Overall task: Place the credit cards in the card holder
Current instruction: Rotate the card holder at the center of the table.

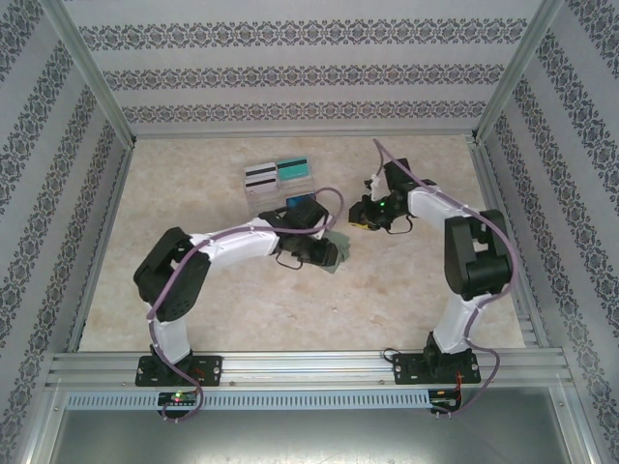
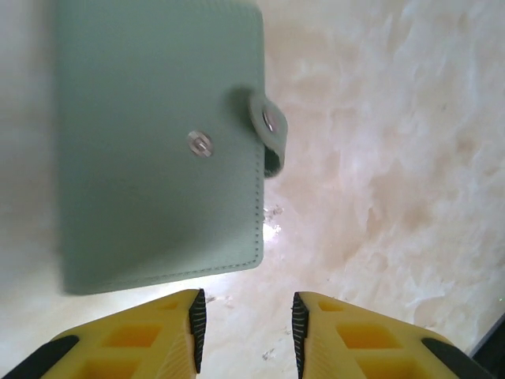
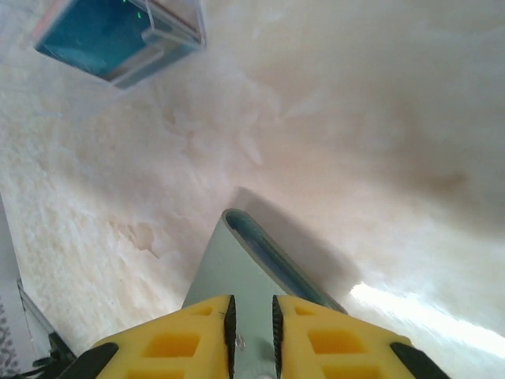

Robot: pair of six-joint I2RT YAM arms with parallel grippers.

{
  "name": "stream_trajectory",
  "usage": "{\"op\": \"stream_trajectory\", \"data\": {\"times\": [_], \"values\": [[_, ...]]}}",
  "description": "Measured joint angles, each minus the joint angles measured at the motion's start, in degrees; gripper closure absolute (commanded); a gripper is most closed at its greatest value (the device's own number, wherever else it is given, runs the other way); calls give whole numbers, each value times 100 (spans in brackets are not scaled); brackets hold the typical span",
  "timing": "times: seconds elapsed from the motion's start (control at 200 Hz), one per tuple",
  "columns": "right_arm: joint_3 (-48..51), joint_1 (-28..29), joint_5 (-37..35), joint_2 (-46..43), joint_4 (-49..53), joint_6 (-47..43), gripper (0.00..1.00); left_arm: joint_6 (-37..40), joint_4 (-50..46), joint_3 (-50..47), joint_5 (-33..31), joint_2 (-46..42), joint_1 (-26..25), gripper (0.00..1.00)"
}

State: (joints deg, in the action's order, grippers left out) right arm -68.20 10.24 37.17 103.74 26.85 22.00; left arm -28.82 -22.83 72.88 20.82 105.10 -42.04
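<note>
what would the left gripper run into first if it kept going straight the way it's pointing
Most likely the wallet: its near corner lies just ahead of the left gripper in the wrist view, with bare table beside it. Depth is unclear, so it could touch the table first.

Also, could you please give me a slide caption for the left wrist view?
Open left gripper hovers beside the folded, unsnapped card holder on the marbled table.
</note>
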Motion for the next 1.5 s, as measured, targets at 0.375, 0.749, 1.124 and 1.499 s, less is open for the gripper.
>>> {"op": "stream_trajectory", "data": {"times": [0.375,0.749,1.124,1.499], "values": [[1939,13,83,-800,-426,236,63,332,-291,151,140,452,905,63],[2199,52,732,-520,-1582,962,63,81,-2,96,529,822,260,63],[1513,4,728,-116,-1456,682,63,-645,673,-13,811,793,-109,63],[1043,-114,402,-103,-667,151,58,-422,-120,243,-50,452,262,65]]}}
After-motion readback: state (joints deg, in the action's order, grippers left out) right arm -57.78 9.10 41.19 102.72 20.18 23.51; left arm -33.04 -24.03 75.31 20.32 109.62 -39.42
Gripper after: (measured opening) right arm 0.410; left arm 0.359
